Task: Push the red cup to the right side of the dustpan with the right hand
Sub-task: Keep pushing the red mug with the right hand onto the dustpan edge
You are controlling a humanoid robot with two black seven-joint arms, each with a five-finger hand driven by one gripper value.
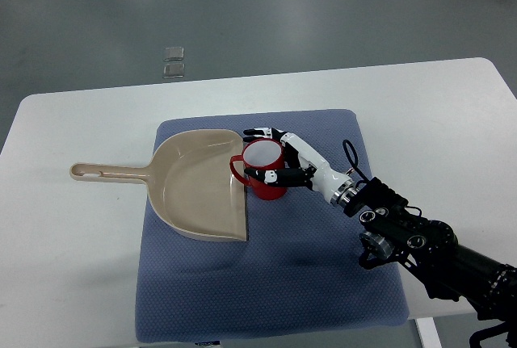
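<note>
Top view: right robot hand [271, 157] gripping red cup [264, 170] beside dustpan [194, 186] edge.

- One red cup [264, 172], standing upright at the open edge of the dustpan.
- One beige dustpan [190, 182], with one long handle pointing left.
- One blue mat [266, 283] under both of them.
- One white table [73, 267].
- One robot hand [283, 158], the right one, on one black arm [428, 247].
- Two small clear squares [174, 60] on the grey floor beyond the table.
</note>
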